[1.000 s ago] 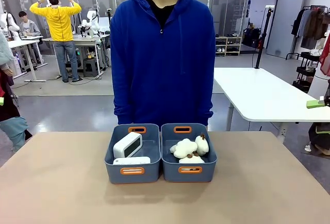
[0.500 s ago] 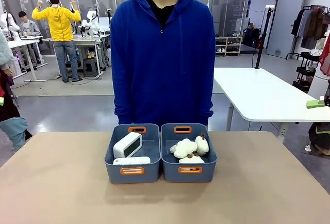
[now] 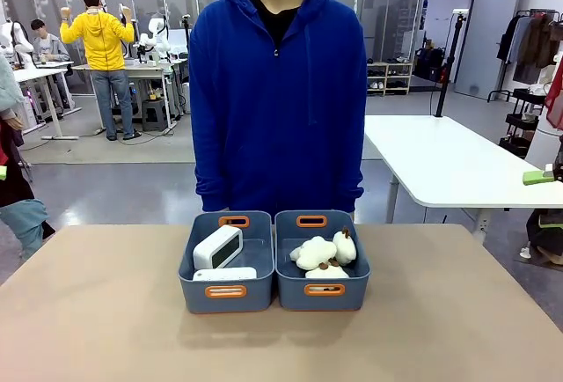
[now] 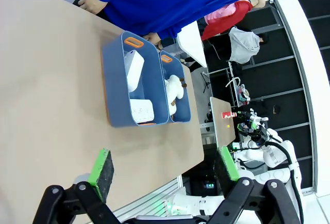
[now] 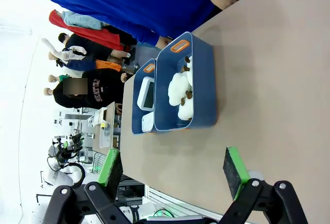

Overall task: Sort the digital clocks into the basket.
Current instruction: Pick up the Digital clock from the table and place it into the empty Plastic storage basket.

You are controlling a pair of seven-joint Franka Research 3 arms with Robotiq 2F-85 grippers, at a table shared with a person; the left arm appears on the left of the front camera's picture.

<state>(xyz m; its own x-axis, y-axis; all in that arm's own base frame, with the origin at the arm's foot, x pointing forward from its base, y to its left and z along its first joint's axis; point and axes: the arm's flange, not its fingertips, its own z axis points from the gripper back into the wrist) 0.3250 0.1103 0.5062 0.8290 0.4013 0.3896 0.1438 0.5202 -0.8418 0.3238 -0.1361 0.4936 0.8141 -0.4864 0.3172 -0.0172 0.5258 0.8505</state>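
Note:
Two white digital clocks lie in the left blue basket (image 3: pixel 195 285): one clock (image 3: pixel 217 247) leans on its edge with its screen facing right, the other clock (image 3: pixel 225 274) lies flat at the near end. The left wrist view shows the same basket (image 4: pixel 114 87) with both clocks (image 4: pixel 134 70) (image 4: pixel 141 111) inside. My left gripper (image 4: pixel 165 170) hangs open above the table, well back from the baskets, with nothing between its fingers. My right gripper (image 5: pixel 172 170) is likewise open and empty, away from the clock basket (image 5: pixel 138 111).
The twin blue basket (image 3: pixel 352 281) on the right holds fluffy white plush toys (image 3: pixel 321 254). A person in a blue hoodie (image 3: pixel 277 91) stands right behind the baskets, hands down at the table's far edge. Bare tan table (image 3: pixel 97 312) surrounds the pair.

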